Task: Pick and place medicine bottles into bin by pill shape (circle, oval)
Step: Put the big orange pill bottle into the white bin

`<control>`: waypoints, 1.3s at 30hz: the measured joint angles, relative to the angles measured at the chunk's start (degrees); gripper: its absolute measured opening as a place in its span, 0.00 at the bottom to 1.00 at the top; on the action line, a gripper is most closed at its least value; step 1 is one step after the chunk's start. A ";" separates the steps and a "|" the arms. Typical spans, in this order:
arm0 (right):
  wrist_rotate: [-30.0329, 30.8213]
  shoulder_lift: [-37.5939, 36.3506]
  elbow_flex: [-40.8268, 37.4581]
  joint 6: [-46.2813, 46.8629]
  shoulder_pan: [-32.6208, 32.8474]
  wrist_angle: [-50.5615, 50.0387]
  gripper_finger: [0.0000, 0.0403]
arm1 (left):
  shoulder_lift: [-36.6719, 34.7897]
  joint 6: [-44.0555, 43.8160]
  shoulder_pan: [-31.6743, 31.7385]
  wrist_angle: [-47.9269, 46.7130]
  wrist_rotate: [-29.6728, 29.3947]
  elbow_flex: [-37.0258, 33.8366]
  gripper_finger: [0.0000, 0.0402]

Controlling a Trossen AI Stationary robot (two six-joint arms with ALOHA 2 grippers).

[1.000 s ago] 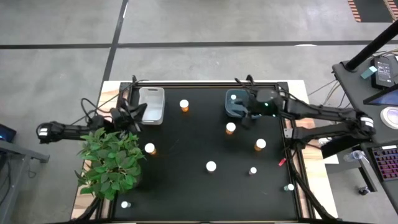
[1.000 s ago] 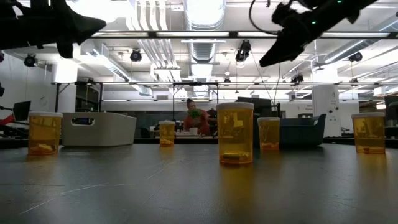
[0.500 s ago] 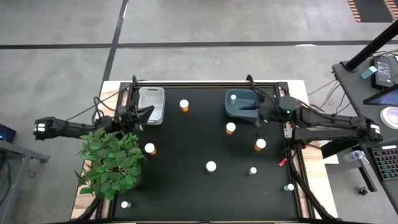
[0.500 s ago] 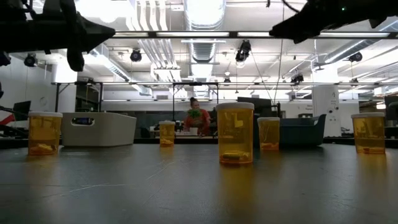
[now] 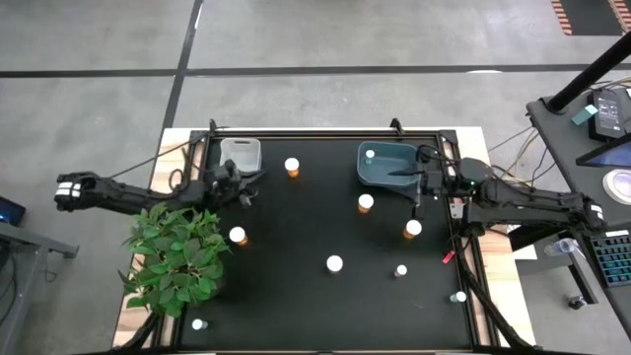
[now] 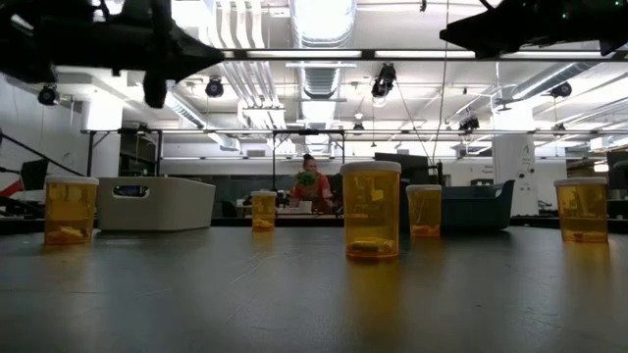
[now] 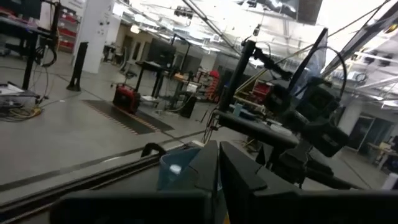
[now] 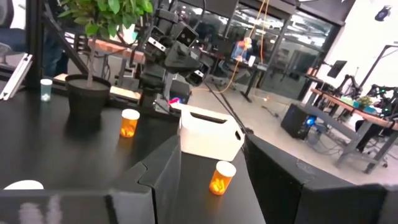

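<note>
Left gripper (image 5: 248,184) jaws closed, empty; right gripper (image 5: 412,181) jaws parted, empty.

Pill shapes — too small: medicine bottles (image 5: 335,263)

From above we look straight down on the whole black table (image 5: 325,237) and both arms. At table-top height we look level across it into the room. The left wrist camera faces across the table past the blue bin (image 7: 177,171); the right wrist camera faces back toward the white bin (image 8: 210,132), which the overhead view shares.
</note>
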 joint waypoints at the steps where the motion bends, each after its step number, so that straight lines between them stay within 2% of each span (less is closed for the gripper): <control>1: -0.02 -0.25 -0.08 0.01 0.00 -0.04 0.42 | 1.48 0.00 0.00 0.17 -0.05 1.14 0.00; 12: 0.28 -0.55 -0.12 -0.34 0.00 -0.15 0.42 | 17.42 0.15 0.00 -0.23 -0.16 13.21 0.00; 20: 0.74 -0.55 -0.12 -0.58 0.00 -0.15 0.42 | 25.69 -0.05 0.49 -2.77 -0.19 20.57 0.00; 23: 0.76 -0.55 -0.12 -0.82 0.00 -0.17 0.42 | 26.76 -2.93 1.22 -10.03 -0.17 23.72 0.00; 34: 0.87 -0.55 -0.12 -2.12 0.00 -0.22 0.42 | 29.47 -13.83 5.23 -46.38 0.22 37.82 0.00; 39: 0.87 -0.53 -0.12 -2.47 -0.02 -0.22 0.42 | 30.55 -17.74 8.04 -58.84 0.83 42.92 0.00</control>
